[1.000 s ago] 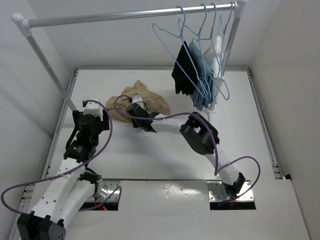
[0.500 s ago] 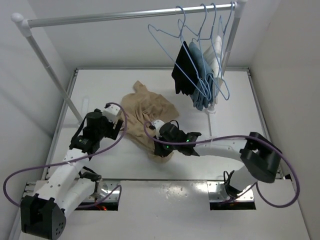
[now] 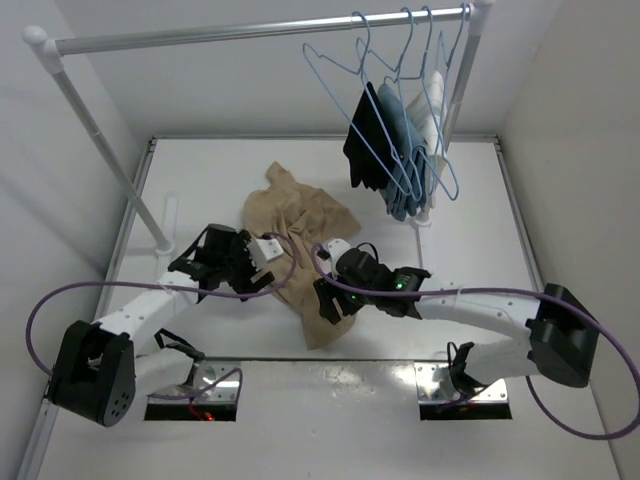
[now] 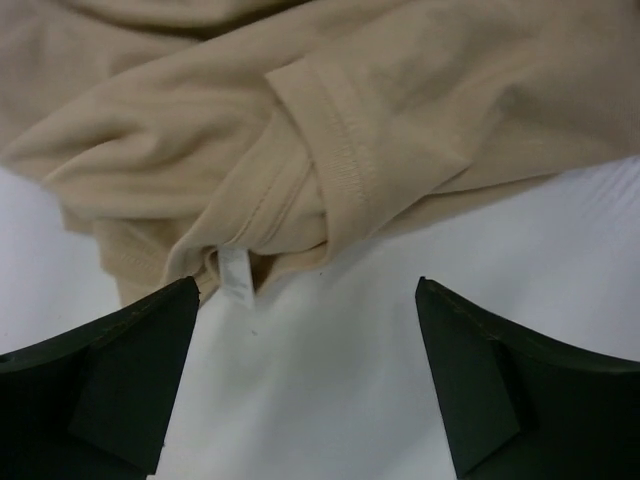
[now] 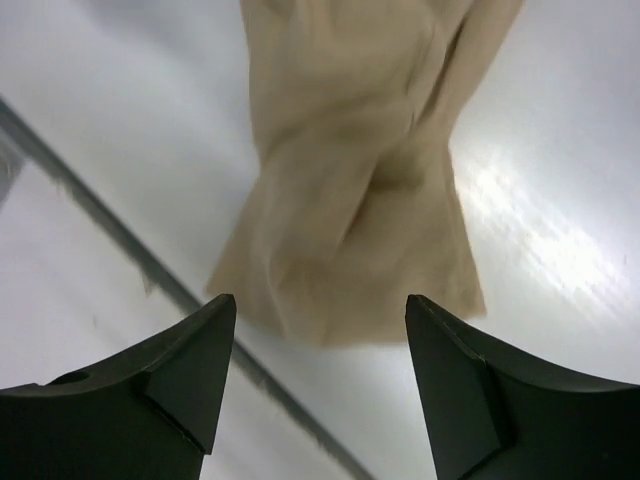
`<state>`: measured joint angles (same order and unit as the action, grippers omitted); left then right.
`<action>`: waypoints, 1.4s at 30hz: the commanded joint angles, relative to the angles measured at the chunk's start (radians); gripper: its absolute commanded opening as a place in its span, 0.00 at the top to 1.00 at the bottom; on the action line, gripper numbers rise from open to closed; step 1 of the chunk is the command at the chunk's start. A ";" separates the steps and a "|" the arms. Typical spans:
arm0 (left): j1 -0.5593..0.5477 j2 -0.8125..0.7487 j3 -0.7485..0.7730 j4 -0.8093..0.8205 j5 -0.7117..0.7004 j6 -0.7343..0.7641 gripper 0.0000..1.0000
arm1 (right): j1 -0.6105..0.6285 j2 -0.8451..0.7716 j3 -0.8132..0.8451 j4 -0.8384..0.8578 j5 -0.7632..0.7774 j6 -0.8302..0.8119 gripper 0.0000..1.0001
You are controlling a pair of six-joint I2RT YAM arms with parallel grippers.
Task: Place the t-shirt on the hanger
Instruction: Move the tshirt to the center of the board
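The tan t-shirt (image 3: 300, 215) lies crumpled on the white table, with one end drawn out toward the near edge. My left gripper (image 3: 263, 266) is open at the shirt's left side. In the left wrist view, its gripper (image 4: 306, 290) is over bare table just short of the t-shirt (image 4: 330, 110) and its white label (image 4: 236, 276). My right gripper (image 3: 326, 306) is open above the shirt's near end. The right wrist view shows the t-shirt (image 5: 355, 180) hem ahead of the spread gripper (image 5: 320, 300), with nothing held. The bare light-blue hanger (image 3: 331, 60) hangs on the rail.
A rail (image 3: 200, 35) spans the back, with a slanted post (image 3: 100, 140) at the left. At its right end, hangers carry a black garment (image 3: 365, 140), a blue garment (image 3: 402, 150) and a white one (image 3: 432, 120). A seam (image 5: 120, 240) crosses the table near the shirt's end.
My right gripper pulled the shirt toward the near edge, then opened and let it go. My left arm swung right, down to the shirt's left side.
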<state>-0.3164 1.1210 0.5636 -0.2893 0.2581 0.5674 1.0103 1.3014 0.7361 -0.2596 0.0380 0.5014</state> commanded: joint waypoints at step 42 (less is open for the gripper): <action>-0.220 0.062 0.125 -0.030 0.061 0.184 0.18 | -0.022 -0.284 -0.179 0.076 0.151 0.215 1.00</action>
<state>-0.4911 1.1633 0.6613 -0.2970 0.2573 0.5922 0.9848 1.0630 0.5571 -0.1879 0.1749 0.6903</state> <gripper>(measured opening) 0.817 0.002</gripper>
